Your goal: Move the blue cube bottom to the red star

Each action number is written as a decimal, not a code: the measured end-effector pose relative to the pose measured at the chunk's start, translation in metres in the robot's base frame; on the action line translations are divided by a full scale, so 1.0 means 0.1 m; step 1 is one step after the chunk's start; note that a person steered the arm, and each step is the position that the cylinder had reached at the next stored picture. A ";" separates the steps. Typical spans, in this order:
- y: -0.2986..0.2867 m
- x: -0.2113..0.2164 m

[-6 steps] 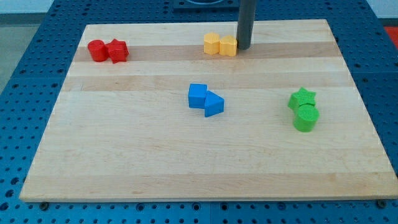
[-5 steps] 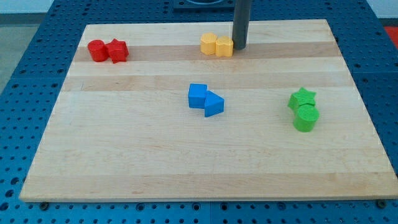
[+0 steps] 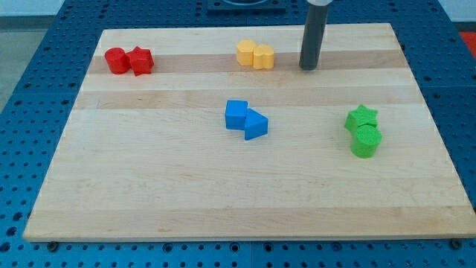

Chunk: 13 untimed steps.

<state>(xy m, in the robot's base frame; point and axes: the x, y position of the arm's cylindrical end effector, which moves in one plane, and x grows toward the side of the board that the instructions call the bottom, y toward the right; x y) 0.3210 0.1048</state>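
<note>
My tip [image 3: 309, 68], a bare rod with no claw, rests on the tabletop [image 3: 186, 193] right of the yellow blocks [image 3: 254, 55]. The blue cube [image 3: 236, 114] sits mid-board, touching a blue wedge [image 3: 256, 124]; the red star [image 3: 140, 60] lies top left.

Two yellow blocks [image 3: 255, 55] sit touching each other near the top centre of the frame, their shapes hard to make out. In the right middle, a green star [image 3: 361, 117] touches a green cylinder [image 3: 365, 141] just below it. A blue triangular block [image 3: 255, 124] lies at the centre. A second red block [image 3: 115, 59], roundish, rests at the upper left. All stand on my wooden desk [image 3: 186, 193], which lies on a blue perforated base [image 3: 22, 112].
</note>
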 end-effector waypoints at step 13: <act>-1.06 0.70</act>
<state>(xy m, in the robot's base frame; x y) 0.3914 -0.0008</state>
